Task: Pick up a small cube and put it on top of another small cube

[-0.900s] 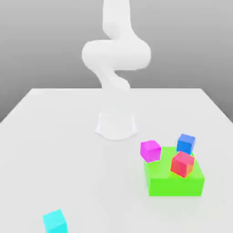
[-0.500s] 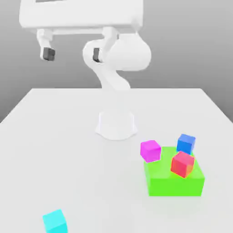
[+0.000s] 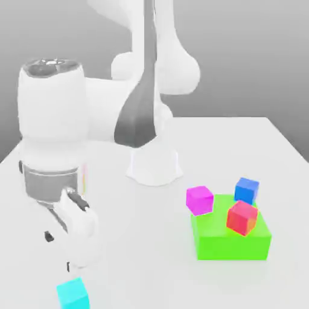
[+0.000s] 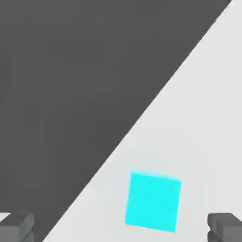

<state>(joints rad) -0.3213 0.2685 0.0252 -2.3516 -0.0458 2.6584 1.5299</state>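
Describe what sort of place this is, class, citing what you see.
Probably a simulated robot test bench: a plain white table against a blank grey backdrop, a white arm's gripper, and flat-coloured blocks such as the cyan cube.

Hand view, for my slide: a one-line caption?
Open end effector above the small cyan cube near the white table's edge.

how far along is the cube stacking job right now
Early stage. Done: the arm is down near the cyan cube, and the gripper is open with the cube between its fingertips in the hand view. In hand: nothing; the cube sits on the white table. Left: grasp, lift, and stack it on another small cube.
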